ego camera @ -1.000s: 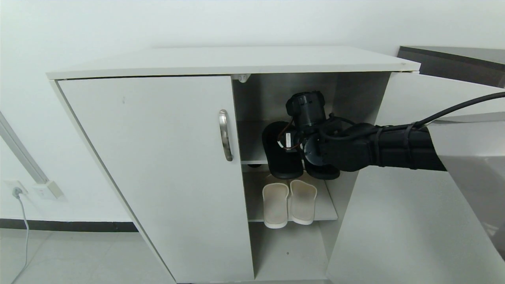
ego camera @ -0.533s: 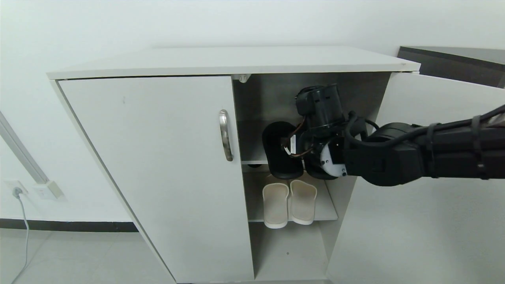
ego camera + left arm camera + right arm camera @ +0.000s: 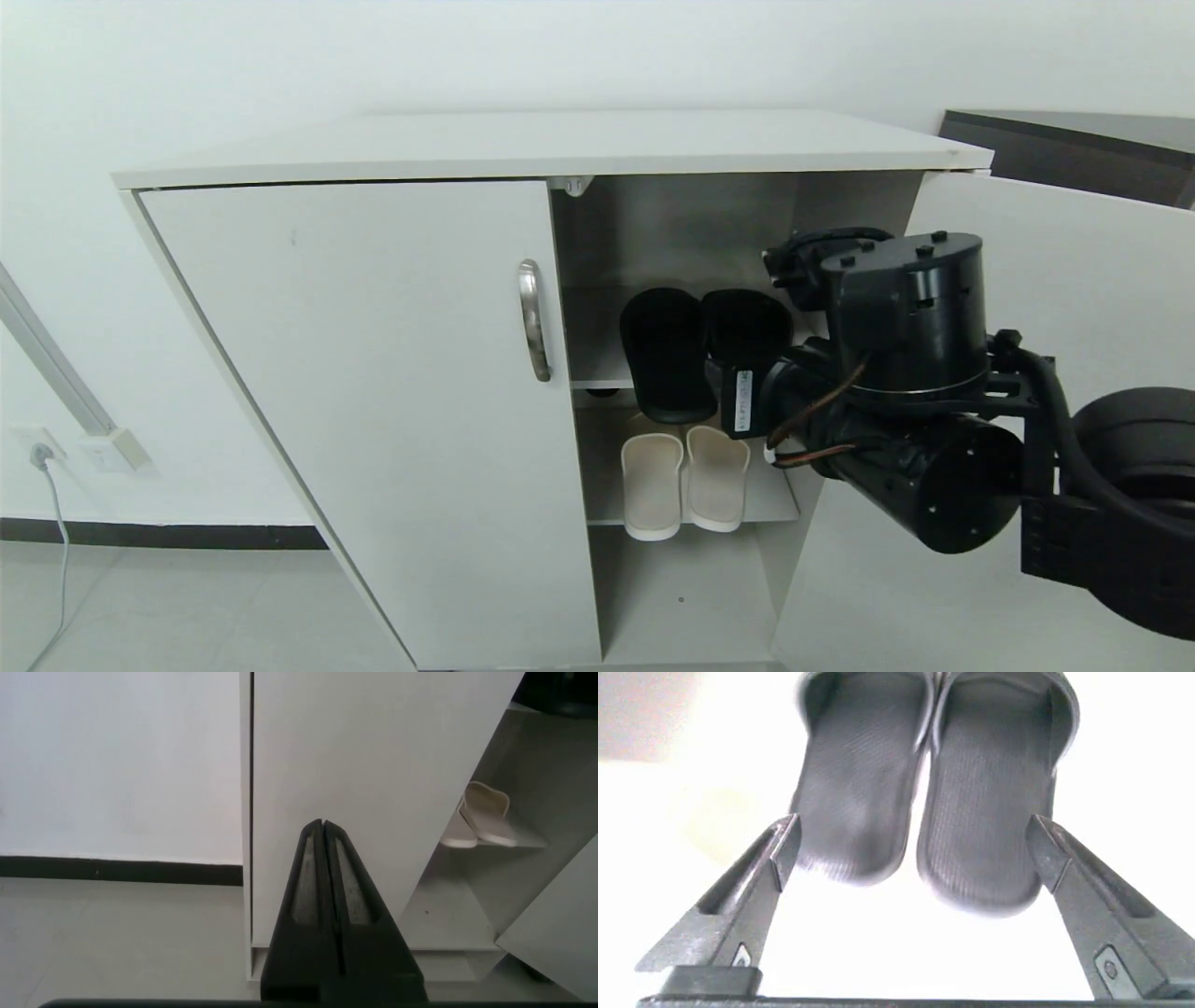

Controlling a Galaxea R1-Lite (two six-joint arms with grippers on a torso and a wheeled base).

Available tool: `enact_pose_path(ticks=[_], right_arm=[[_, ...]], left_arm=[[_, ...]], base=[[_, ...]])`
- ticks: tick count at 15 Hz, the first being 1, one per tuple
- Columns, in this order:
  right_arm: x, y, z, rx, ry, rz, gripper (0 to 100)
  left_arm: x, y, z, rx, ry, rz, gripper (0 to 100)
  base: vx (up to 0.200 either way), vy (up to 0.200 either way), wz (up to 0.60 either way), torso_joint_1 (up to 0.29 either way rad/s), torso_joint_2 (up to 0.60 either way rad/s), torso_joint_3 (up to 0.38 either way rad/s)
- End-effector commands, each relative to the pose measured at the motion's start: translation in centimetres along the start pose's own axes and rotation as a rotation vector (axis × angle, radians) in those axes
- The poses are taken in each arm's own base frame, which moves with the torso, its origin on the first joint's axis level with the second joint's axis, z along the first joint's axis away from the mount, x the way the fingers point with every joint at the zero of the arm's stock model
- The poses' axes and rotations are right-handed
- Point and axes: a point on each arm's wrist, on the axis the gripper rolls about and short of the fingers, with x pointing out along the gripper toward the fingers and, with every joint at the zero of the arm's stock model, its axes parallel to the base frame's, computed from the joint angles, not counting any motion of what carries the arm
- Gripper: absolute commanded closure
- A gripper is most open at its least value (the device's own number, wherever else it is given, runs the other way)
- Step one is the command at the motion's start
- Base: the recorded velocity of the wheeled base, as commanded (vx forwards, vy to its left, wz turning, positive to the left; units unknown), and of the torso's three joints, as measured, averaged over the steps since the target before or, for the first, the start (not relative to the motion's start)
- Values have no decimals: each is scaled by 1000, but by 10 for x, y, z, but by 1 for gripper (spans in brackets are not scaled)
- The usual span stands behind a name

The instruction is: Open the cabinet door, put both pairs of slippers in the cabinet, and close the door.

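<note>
A white cabinet point(image 3: 560, 140) stands against the wall, its left door point(image 3: 373, 373) closed and its right door point(image 3: 980, 523) swung wide open. A pair of black slippers point(image 3: 667, 355) lies side by side on the upper shelf, heels jutting over the shelf's front edge. Below them, a pair of white slippers point(image 3: 686, 481) rests on the middle shelf. My right arm point(image 3: 896, 392) hangs just outside the opening. My right gripper point(image 3: 915, 826) is open, facing the black slippers point(image 3: 990, 803) without touching them. My left gripper point(image 3: 322, 831) is shut and empty, low before the closed door point(image 3: 374, 747), with the white slippers point(image 3: 481, 817) off to one side.
The closed door carries a metal handle point(image 3: 530, 317) at its inner edge. A wall socket with a cable point(image 3: 37, 457) sits low on the left wall. A dark panel point(image 3: 1074, 149) stands behind the cabinet's right side. The bottom compartment point(image 3: 681, 597) holds nothing.
My right arm has drawn back out of the cabinet toward the camera. The black slippers stay on the upper shelf, and both of them now show.
</note>
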Motion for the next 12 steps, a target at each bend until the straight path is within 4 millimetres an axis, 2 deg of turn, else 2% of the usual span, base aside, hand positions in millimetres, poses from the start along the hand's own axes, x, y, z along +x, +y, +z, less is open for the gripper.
enact_pose_path(ticks=[1,6,10,12], right_arm=[[-11,0,-9,-9,8,48,100],[-19,7,-40,-54,60,137,100],[-14,12,-48,-71,71,140,100],[-14,12,-49,-73,73,139,100]], left_arm=[[0,0,0,0,-2,0,100],[0,0,0,3,0,0,100],[0,0,0,3,0,0,100],[0,0,0,3,0,0,100]], base=[[0,0,0,0,0,0],[0,0,0,0,0,0],[0,0,0,0,0,0],[-200,0,0,7,5,2]])
